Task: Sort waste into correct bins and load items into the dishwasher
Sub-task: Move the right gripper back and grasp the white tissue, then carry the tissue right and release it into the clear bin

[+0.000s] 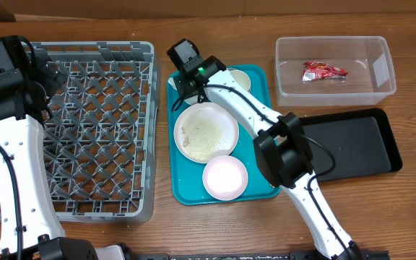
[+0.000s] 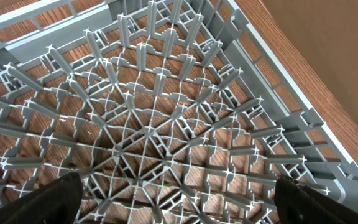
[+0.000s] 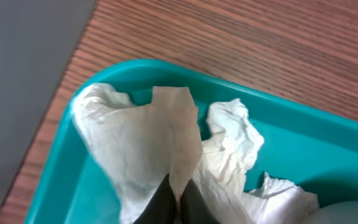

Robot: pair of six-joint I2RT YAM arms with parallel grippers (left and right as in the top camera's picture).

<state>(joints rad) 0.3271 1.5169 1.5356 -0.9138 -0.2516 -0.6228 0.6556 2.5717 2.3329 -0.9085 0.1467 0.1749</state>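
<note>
The crumpled white paper napkin (image 3: 142, 143) lies bunched into the far-left corner of the teal plastic serving tray (image 3: 303, 149), against the raised rim. That seems to be why the right arm reaches across the tray and comes down on it from above. The right arm's fingers (image 3: 159, 208) are pinched almost shut on an upstanding fold of the paper, so they have hold of the napkin, though whether it is off the tray floor cannot be told. The napkin looks soft and thin, creased into loose peaks, with one flatter, slightly tan flap standing at the centre. It will probably drape and trail when lifted. The small red snack wrapper (image 1: 323, 71) lies alone in the clear rectangular plastic tub (image 1: 287, 87), and the shallow black rectangular tray (image 1: 352, 144) beside it holds nothing, so the napkin's bin is a choice between these two. The large white plate (image 1: 226, 119), strewn with pale rice-like crumbs (image 1: 204, 136), and the small pinkish-white bowl (image 1: 225, 177) sit on the teal tray, not yet loaded. The left arm's fingers (image 2: 55, 199) are spread wide and hold nothing. They hang over the large grey plastic dish rack (image 1: 100, 47) on the wooden table (image 1: 215, 22), well apart from the tray.
</note>
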